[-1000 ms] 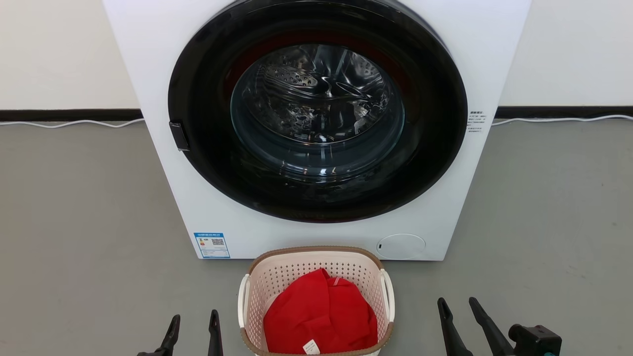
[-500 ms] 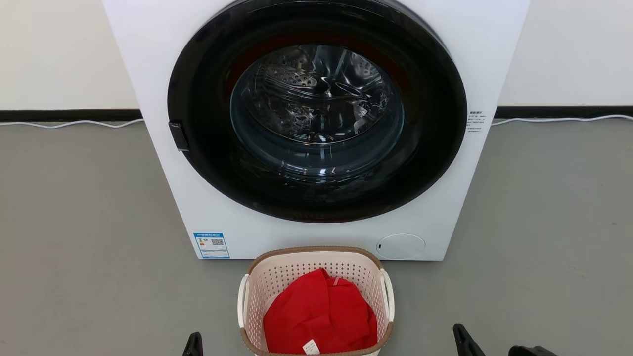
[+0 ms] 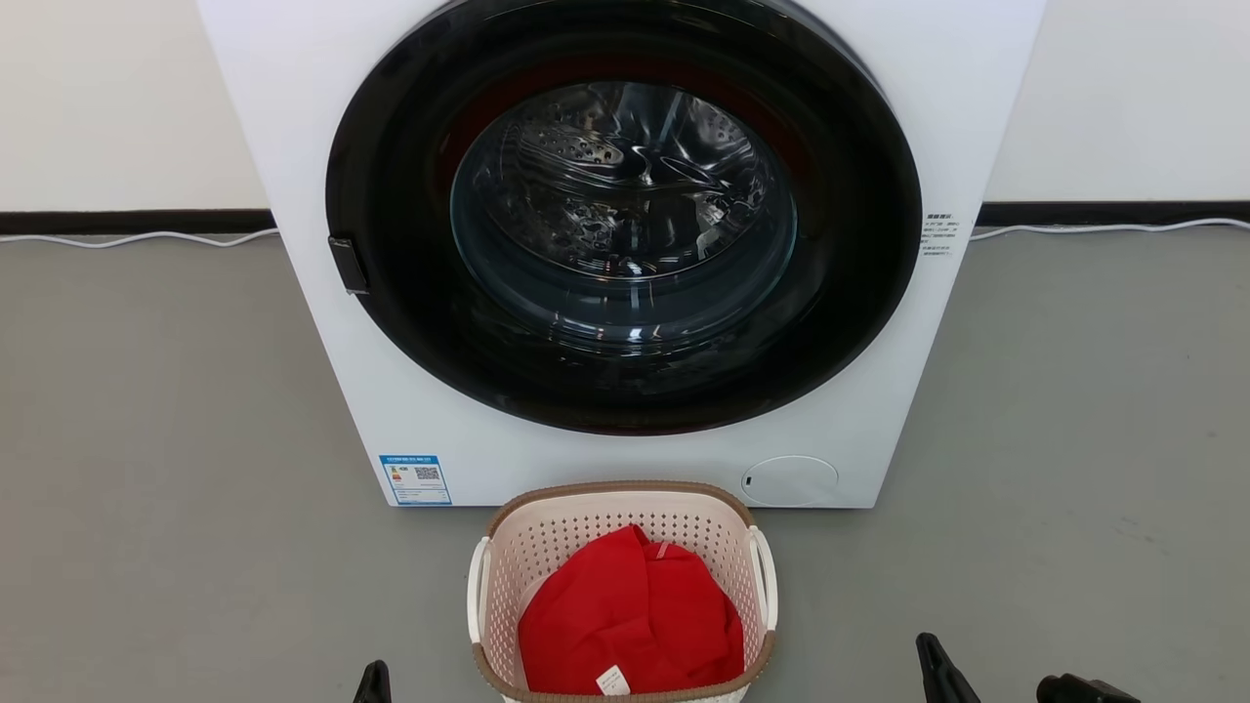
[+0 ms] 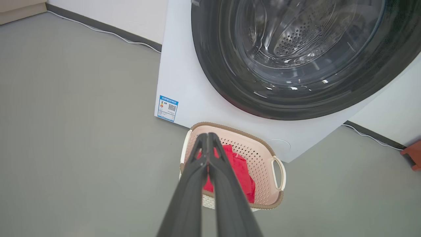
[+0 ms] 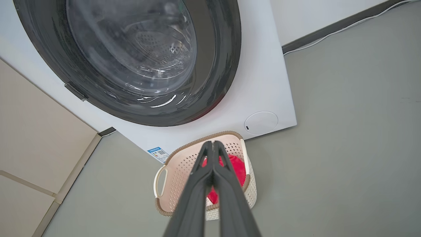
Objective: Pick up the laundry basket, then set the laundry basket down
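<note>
The laundry basket (image 3: 547,547), cream-white and perforated with a brown rim and white side handles, stands on the grey floor in front of the washing machine, with a red garment (image 3: 625,620) inside. My left gripper (image 3: 373,682) pokes up at the bottom edge, left of the basket and apart from it. In the left wrist view the left gripper (image 4: 207,135) is shut, with nothing between its fingers, held above the laundry basket (image 4: 263,158). My right gripper (image 3: 933,656) sits at the lower right, away from the basket. The right wrist view shows the right gripper (image 5: 211,144) shut and empty over the laundry basket (image 5: 179,171).
A white front-loading washing machine (image 3: 879,410) with a closed dark round door (image 3: 625,215) stands directly behind the basket, against the wall. A white cable (image 3: 137,237) runs along the skirting. Grey floor (image 3: 166,469) spreads to both sides of the basket.
Both grippers went from open to shut and dropped lower in the head view, so only their tips show. The whole picture shifted slightly; the basket has stayed in place.
</note>
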{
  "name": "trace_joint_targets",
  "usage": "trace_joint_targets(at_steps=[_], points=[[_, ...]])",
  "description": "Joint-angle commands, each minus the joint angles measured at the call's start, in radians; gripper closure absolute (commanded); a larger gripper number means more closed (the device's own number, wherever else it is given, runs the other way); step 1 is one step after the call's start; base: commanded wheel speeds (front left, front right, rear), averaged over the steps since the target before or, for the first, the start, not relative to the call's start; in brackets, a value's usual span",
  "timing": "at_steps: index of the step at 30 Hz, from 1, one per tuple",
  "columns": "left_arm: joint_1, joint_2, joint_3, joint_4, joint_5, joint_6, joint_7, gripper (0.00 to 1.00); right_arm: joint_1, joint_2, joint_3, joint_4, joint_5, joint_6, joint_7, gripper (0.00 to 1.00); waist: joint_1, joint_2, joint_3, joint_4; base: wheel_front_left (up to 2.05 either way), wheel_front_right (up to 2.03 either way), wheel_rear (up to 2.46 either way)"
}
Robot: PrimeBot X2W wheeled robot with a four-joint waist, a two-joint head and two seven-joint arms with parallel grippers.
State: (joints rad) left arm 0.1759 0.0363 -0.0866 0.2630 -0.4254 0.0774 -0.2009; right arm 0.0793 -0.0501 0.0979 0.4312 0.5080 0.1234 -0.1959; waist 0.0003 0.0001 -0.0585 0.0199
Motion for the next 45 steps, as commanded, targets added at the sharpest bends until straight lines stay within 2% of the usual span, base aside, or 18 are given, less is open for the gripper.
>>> trace_joint_targets(at_steps=[1,45], points=[[-0.043,0.004,0.014,-0.022,-0.023,-0.011,0.006,1.0,-0.044,-0.003,-0.004,-0.032,0.024,0.001,0.005,1.0,-0.0003,-0.0001,0.001,0.0,0.0,0.0,0.0],[-0.142,0.008,0.09,-0.02,-0.499,-0.092,0.132,1.0,-0.103,-0.004,-0.086,-0.095,0.469,0.004,0.127,1.0,-0.0003,-0.0001,0.026,-0.008,0.0,0.0,0.0]])
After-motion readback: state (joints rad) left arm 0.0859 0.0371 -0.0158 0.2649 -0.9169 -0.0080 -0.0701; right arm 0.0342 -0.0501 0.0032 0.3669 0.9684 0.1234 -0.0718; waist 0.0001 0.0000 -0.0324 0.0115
